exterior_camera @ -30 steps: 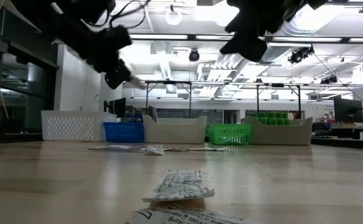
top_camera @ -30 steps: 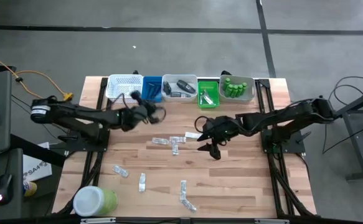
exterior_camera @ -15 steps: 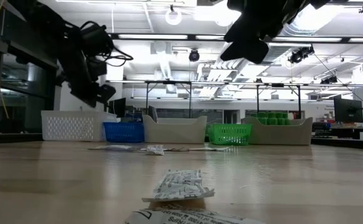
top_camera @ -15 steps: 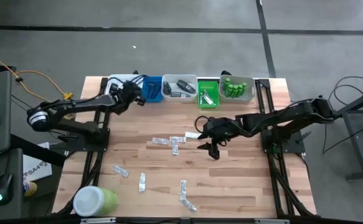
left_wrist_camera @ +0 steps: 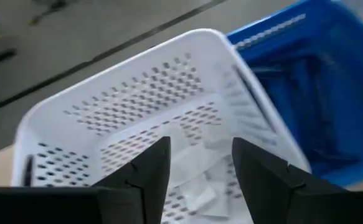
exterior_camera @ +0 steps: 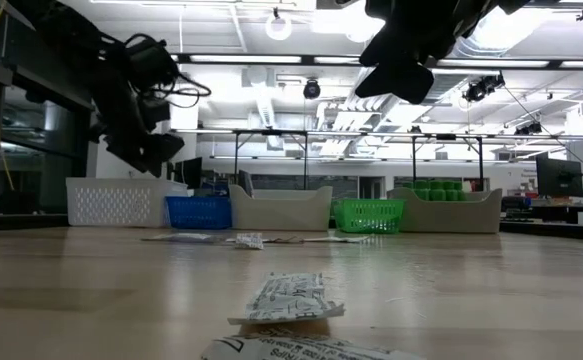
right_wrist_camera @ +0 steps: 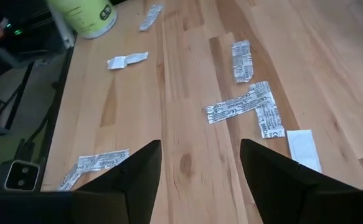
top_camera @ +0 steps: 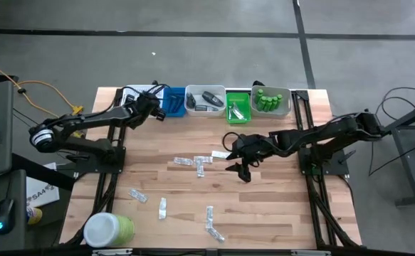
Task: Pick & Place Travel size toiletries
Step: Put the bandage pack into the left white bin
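Sachets (left_wrist_camera: 197,186) in white basket (left_wrist_camera: 106,118) | left end effector (left_wrist_camera: 200,165) spread, empty, above | right end effector (right_wrist_camera: 200,165) spread, empty

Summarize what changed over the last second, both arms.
The left end effector swung from mid-table to above the white basket and opened; sachets lie inside. The right end effector stayed open above the loose sachets, which did not move.

Flat clear-silvery sachets (top_camera: 193,163) lie scattered singly and overlapping across the wooden table (top_camera: 278,206), several more rest inside the white tray (left_wrist_camera: 119,112), and green bottles (top_camera: 267,99) stand grouped in the end tray (top_camera: 287,108).
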Controlling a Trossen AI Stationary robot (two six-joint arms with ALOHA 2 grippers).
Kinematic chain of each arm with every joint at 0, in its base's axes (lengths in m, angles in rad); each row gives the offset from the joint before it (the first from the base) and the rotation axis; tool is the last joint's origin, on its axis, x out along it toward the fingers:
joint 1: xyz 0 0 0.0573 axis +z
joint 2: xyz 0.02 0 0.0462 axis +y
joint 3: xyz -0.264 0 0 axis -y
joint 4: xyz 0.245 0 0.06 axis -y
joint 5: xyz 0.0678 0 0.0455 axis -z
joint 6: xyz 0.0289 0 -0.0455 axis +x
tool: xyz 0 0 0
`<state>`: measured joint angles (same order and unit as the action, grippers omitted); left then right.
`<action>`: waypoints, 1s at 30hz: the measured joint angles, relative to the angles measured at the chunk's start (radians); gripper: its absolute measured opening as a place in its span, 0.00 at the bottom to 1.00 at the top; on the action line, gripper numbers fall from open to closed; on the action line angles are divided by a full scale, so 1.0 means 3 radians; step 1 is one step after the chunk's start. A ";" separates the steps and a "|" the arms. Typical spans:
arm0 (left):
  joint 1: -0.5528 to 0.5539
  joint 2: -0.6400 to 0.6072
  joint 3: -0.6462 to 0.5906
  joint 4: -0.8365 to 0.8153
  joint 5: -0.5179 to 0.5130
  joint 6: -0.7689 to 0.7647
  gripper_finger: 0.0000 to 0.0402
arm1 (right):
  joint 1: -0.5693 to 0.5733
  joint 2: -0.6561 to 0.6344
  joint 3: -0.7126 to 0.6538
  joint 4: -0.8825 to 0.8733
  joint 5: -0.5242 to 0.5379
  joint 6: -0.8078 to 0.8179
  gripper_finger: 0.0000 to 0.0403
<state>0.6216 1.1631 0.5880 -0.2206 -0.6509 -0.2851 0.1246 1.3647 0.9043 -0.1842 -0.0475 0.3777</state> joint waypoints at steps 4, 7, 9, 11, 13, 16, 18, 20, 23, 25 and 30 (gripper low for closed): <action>-0.0018 -0.0199 0.0000 0.0003 0.0361 0.0037 0.42 | 0.0016 0.0000 0.0000 -0.0018 0.0154 0.0130 0.53; -0.0120 -0.0379 0.0000 0.0001 0.0491 0.0108 0.39 | 0.0095 0.0000 0.0000 -0.0056 0.0331 0.0085 0.53; -0.0228 -0.0522 0.0000 -0.0003 0.0492 0.0149 0.37 | 0.0173 0.0000 0.0000 -0.0071 0.0530 0.0047 0.53; -0.0363 -0.0671 0.0000 -0.0038 0.0489 0.0148 0.35 | 0.0241 0.0000 0.0000 -0.0076 0.0688 0.0039 0.53; -0.0529 -0.0815 -0.0009 -0.0082 0.0490 0.0150 0.33 | 0.0289 0.0000 0.0000 -0.0078 0.0768 0.0039 0.53; -0.0752 -0.1024 -0.0114 -0.0046 0.0446 0.0150 0.30 | 0.0359 0.0000 0.0000 -0.0078 0.0796 0.0051 0.53; -0.0869 -0.1166 -0.0218 -0.0060 0.0374 0.0146 0.29 | 0.0402 0.0000 0.0000 -0.0078 0.0840 0.0082 0.53; -0.0981 -0.1316 -0.0321 -0.0051 0.0371 0.0114 0.27 | 0.0441 0.0033 -0.0009 -0.0049 0.0959 0.0128 0.53; -0.1176 -0.1563 -0.0440 -0.0051 0.0394 0.0068 0.25 | 0.0485 0.0072 -0.0019 -0.0077 0.1110 0.0131 0.53; -0.1331 -0.1719 -0.0479 -0.0046 0.0391 0.0082 0.24 | 0.0502 0.0107 -0.0019 -0.0031 0.1154 0.0129 0.53; -0.1672 -0.2069 -0.0594 -0.0034 0.0198 -0.0005 0.21 | 0.0533 0.0232 -0.0019 0.0108 0.1316 0.0250 0.53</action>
<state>0.1200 0.5424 0.4099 -0.2309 -0.5916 -0.2865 0.2844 1.4344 0.8987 -0.1519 0.3472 0.4526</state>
